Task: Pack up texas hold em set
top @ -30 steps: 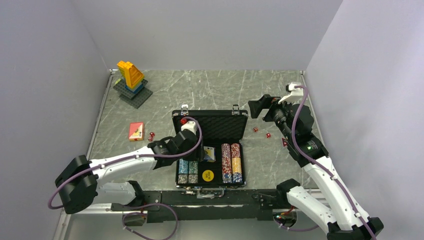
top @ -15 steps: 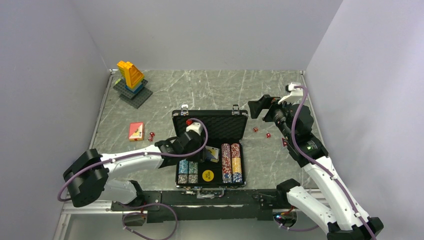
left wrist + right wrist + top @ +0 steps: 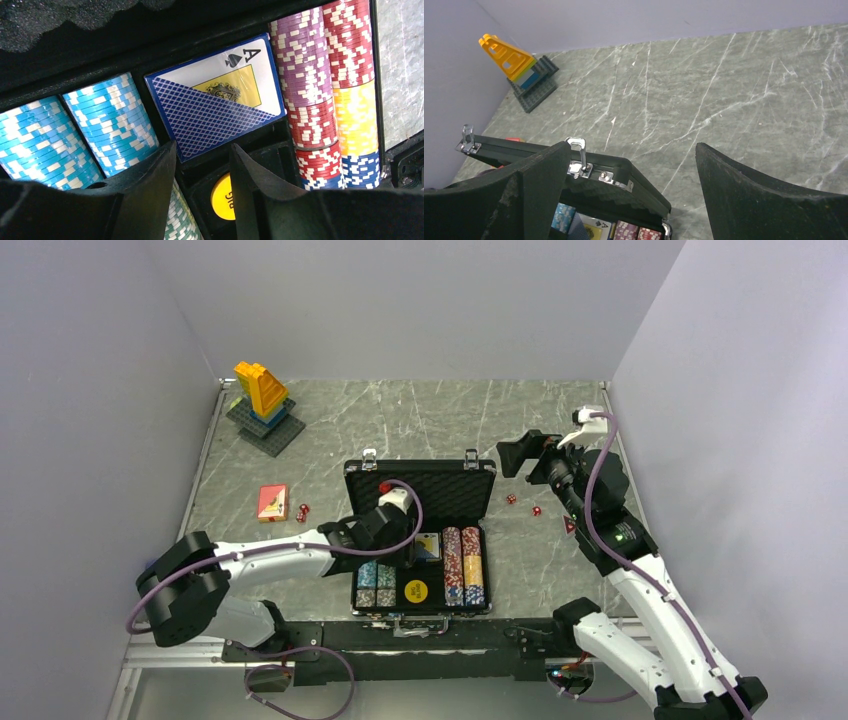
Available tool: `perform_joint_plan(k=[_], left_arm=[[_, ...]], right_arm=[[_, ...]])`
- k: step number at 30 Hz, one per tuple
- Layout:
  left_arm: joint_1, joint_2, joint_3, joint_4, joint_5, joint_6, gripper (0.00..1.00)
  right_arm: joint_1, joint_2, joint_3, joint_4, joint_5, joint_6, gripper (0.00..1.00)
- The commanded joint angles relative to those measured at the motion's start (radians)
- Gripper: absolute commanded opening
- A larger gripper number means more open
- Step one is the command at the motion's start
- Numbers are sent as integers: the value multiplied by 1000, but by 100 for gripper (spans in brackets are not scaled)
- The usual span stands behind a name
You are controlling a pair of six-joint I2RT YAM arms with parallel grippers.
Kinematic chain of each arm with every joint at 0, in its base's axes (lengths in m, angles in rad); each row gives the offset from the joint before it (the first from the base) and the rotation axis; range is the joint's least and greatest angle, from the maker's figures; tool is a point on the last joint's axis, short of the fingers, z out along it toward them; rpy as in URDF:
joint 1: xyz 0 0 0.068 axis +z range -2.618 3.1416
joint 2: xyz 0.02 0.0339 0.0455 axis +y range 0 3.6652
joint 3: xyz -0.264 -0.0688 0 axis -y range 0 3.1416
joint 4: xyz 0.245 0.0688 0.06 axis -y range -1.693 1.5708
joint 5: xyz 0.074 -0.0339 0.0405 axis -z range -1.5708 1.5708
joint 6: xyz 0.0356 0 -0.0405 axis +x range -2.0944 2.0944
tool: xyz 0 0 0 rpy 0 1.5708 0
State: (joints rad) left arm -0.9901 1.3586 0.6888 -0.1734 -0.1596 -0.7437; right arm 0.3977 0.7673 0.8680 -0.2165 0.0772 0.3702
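The black case [image 3: 420, 487] stands open mid-table, its foam-lined lid upright. Its base holds rows of striped chips [image 3: 462, 565] and a blue card deck [image 3: 428, 546]. In the left wrist view the blue deck [image 3: 215, 100] lies tilted in its slot between light-blue chips [image 3: 100, 135] and purple-red chips [image 3: 310, 75]. My left gripper [image 3: 202, 147] hovers just below it, open and empty; it also shows in the top view [image 3: 408, 555]. My right gripper [image 3: 515, 455] is wide open and empty, raised beside the lid's right corner [image 3: 644, 195]. A red deck [image 3: 272, 502] and red dice [image 3: 302, 511] lie on the table left of the case.
Two more red dice [image 3: 510, 499] lie on the table right of the case. A yellow-blue brick tower [image 3: 262, 400] stands at the far left corner. A yellow round button [image 3: 223, 197] lies in the case below the blue deck. Walls close off three sides.
My left arm has reached further right and deeper into the case. The blue deck has shifted slightly right in its slot. The right arm has not moved.
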Motion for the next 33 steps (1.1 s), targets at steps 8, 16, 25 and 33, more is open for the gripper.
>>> perform_joint_plan(k=[8, 16, 25, 33], left_arm=[[-80, -12, 105, -76, -152, 98, 53], [-95, -151, 48, -6, -139, 196, 68], [-81, -447, -42, -190, -201, 296, 95], [172, -599, -44, -448, -158, 257, 96]], right_arm=[[-3, -8, -5, 6, 30, -18, 100], [-3, -52, -3, -18, 111, -29, 100], [-3, -79, -12, -14, 129, -28, 100], [-4, -96, -36, 8, 122, -46, 100]])
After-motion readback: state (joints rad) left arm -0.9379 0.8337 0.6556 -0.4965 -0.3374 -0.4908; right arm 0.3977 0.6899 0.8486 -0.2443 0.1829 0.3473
